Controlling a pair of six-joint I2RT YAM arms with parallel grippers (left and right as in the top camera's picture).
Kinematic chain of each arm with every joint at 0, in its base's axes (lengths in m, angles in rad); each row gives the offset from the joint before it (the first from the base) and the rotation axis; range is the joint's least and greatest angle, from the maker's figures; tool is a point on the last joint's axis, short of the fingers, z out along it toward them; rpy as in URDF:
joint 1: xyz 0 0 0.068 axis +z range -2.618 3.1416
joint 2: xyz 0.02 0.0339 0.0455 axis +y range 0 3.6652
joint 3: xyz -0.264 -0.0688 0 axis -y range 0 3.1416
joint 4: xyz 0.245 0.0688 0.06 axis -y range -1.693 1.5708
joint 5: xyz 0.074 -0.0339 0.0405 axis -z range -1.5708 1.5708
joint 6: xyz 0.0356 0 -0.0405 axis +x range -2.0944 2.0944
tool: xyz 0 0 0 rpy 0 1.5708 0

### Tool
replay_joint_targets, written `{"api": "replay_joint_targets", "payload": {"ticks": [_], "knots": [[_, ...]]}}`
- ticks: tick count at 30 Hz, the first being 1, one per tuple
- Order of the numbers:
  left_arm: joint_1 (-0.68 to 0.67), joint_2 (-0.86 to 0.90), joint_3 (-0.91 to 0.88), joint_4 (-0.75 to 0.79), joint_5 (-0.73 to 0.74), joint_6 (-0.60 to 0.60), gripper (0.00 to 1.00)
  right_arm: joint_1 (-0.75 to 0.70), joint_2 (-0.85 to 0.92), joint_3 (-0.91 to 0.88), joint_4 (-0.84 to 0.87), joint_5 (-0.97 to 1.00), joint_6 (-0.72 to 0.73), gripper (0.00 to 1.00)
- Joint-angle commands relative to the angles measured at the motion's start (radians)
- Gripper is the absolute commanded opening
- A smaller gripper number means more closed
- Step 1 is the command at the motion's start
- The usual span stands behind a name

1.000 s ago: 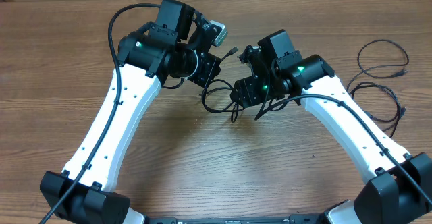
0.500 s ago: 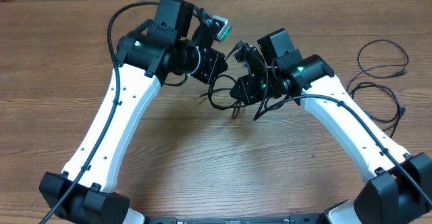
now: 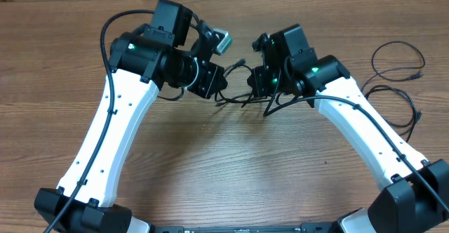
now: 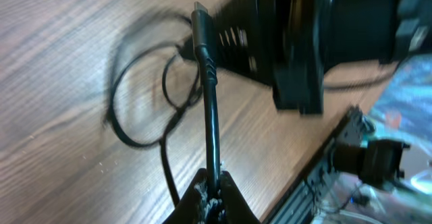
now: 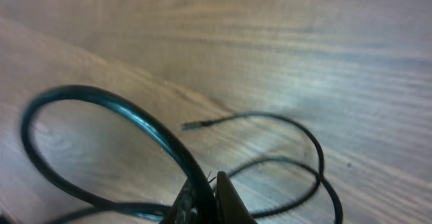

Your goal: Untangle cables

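A tangle of thin black cables (image 3: pixel 235 101) hangs and lies between my two grippers at the middle of the table. My left gripper (image 4: pixel 212 183) is shut on one cable just behind its plug end (image 4: pixel 200 18), which sticks straight out past the fingertips. Below that, a cable loop (image 4: pixel 135 102) hangs from my right gripper. My right gripper (image 5: pixel 206 187) is shut on a thicker black cable that arches away to the left as a loop (image 5: pixel 101 102). A thinner cable (image 5: pixel 297 156) curls on the table behind it. In the overhead view the left gripper (image 3: pixel 223 73) and right gripper (image 3: pixel 258 78) face each other closely.
Two more thin black cables lie loose at the far right, one loop (image 3: pixel 396 59) above another (image 3: pixel 400 105). The right arm's black wrist (image 4: pixel 324 42) fills the upper right of the left wrist view. The table's near edge (image 4: pixel 317 170) shows there too.
My right gripper has shut on a cable. It has moved toward the far side of the table, and the left gripper slightly toward the near side.
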Motion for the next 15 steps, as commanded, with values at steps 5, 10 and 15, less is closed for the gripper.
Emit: {"api": "replay_joint_targets", "payload": {"ticks": [5,10,15], "knots": [[-0.047,-0.001,0.019,-0.055,-0.006,0.125,0.04,-0.015,-0.003,0.111,0.034,0.043,0.083,0.04],[-0.049,0.0,-0.008,-0.052,-0.109,0.121,0.04,-0.016,-0.007,0.144,0.0,-0.007,0.083,0.04],[-0.048,0.003,-0.032,-0.01,-0.212,0.061,0.04,-0.016,-0.039,0.145,-0.006,-0.014,0.083,0.04]]}}
